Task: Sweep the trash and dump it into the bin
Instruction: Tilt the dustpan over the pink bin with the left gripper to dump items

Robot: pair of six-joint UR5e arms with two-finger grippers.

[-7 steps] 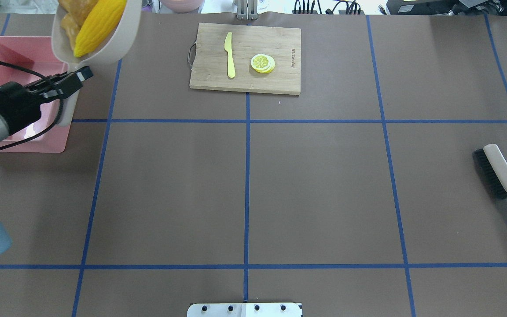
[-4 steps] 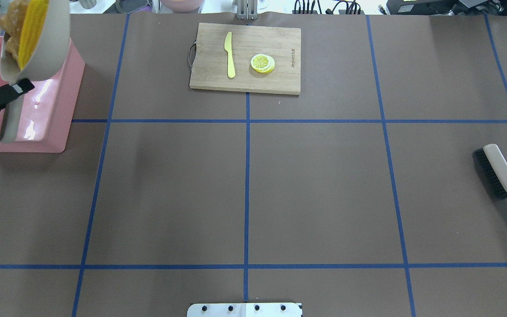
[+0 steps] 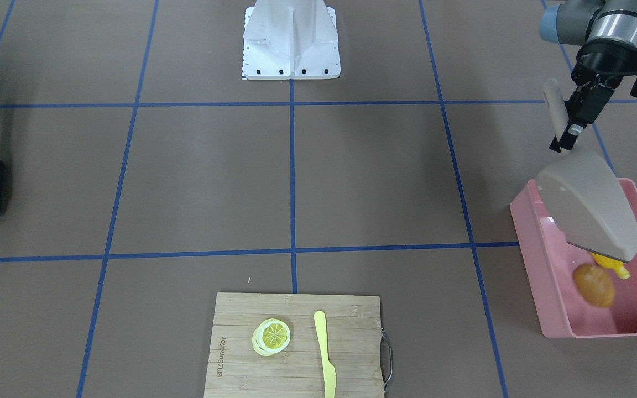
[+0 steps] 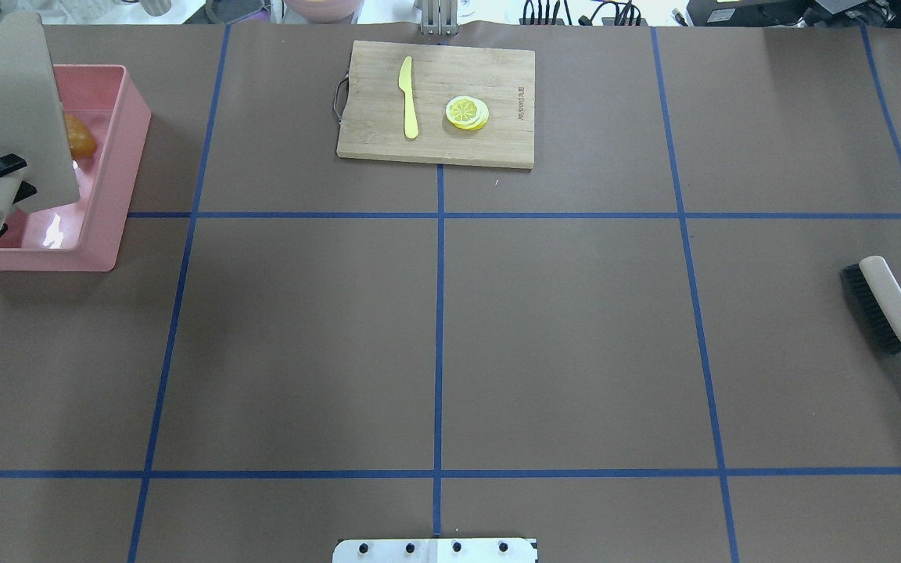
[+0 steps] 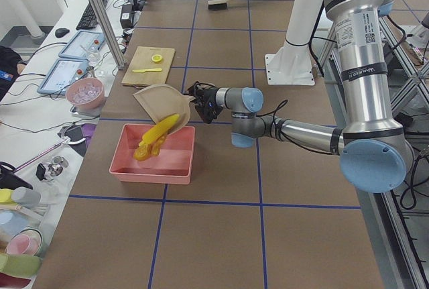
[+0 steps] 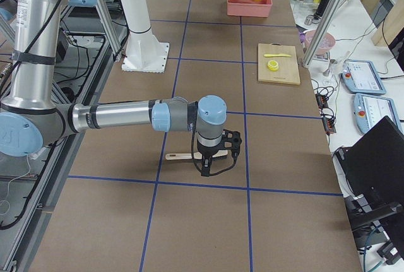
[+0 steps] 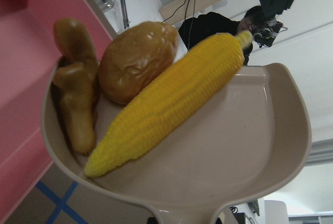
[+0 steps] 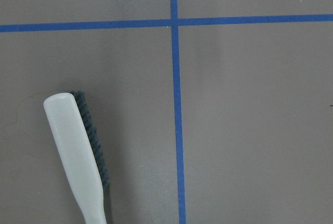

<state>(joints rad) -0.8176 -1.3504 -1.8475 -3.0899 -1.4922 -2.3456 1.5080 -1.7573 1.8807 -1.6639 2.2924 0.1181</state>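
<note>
Dustpan [image 3: 589,204] tilted over bin [image 3: 539,265] at table's 4 o'clock, handle clamped by left gripper [image 3: 564,135]; potato [image 3: 593,284], corn [image 3: 612,266] seen dropping; steeper tilt advised; right gripper [image 6: 214,158] jaws: wide open

bright, even light from above in all views. shadows soft: bin [image 4: 128,168] throws a faint one toward 6 o'clock in overhead view, brush [image 4: 888,301] likewise. small white glare spot on bin's inner wall at 7 o'clock. front view sharp except potato [image 3: 594,284], smeared by motion blur. left wrist view: background at 3 o'clock blown out white and out of focus, corn [image 7: 166,104] fairly sharp, bin wall at 9 o'clock soft. right wrist view flat-lit, slightly soft.
</note>
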